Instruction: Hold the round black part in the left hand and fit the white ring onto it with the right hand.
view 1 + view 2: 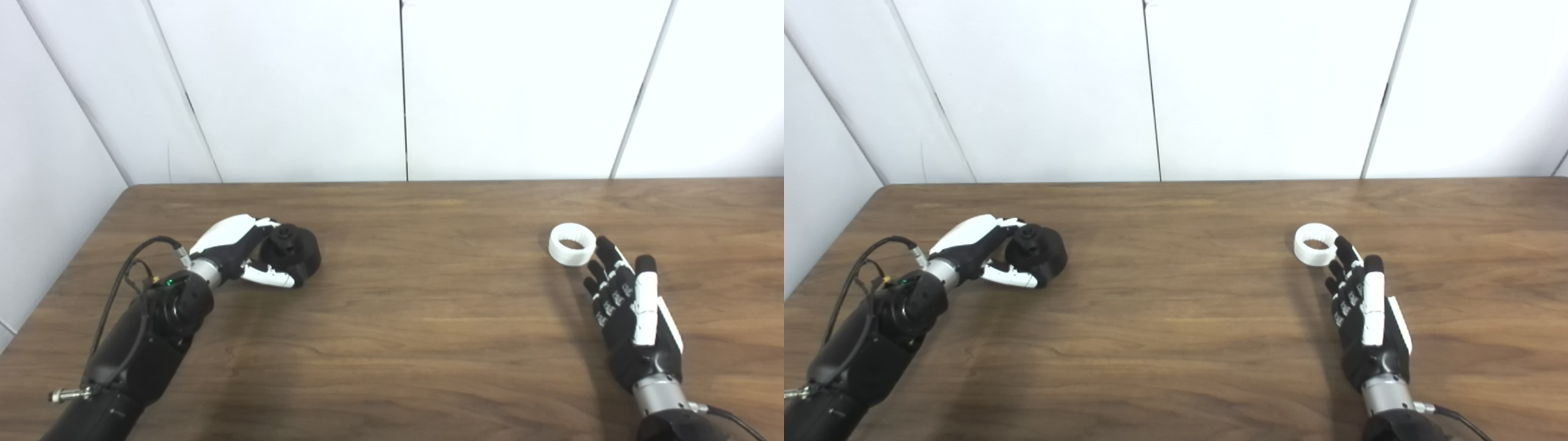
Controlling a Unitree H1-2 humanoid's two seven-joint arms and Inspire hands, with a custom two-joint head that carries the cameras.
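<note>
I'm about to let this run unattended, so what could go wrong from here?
1. The right hand is open, its fingertips well above the height of the white ring; a clumsy reach down may push the ring away across the table rather than grasp it.
2. The left hand wraps only one side of the black part, which sits on the table; lifting it may let it slip or tilt.

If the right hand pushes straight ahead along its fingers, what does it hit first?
Most likely the white wall: the right hand is open with its fingers pointing level, high enough to pass over the ring.
</note>
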